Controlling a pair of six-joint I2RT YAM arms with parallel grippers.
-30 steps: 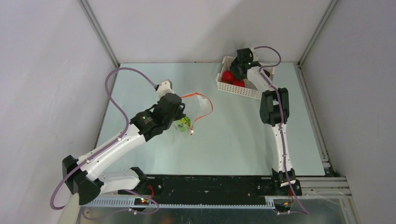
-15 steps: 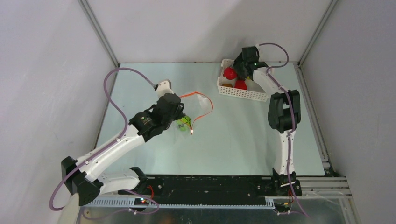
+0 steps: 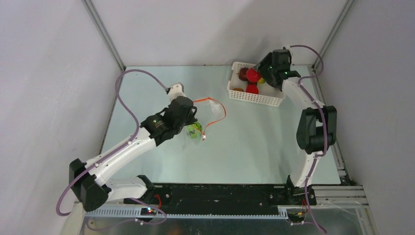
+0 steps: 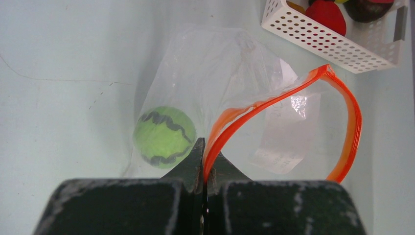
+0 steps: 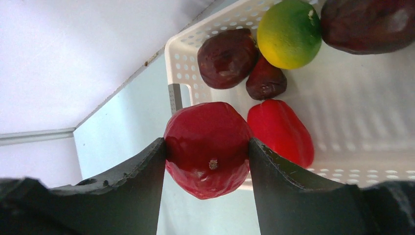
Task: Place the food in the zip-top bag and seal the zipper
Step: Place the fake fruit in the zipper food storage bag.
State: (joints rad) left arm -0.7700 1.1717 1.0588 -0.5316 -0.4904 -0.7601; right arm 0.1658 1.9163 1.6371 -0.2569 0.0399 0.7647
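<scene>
Bright red toy fruit pinched in right gripper over white perforated basket; clear zip-top bag, orange-red zipper pinched by left gripper, lies well leftward.

Past the right pincer, a dark maroon round toy fruit is cut off at the corner.

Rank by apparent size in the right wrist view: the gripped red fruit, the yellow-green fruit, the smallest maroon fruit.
Largest: gripped red fruit, though it is nearest the camera, so its true size is unsure.
Then: yellow-green fruit.
Smallest: smallest maroon fruit.
</scene>
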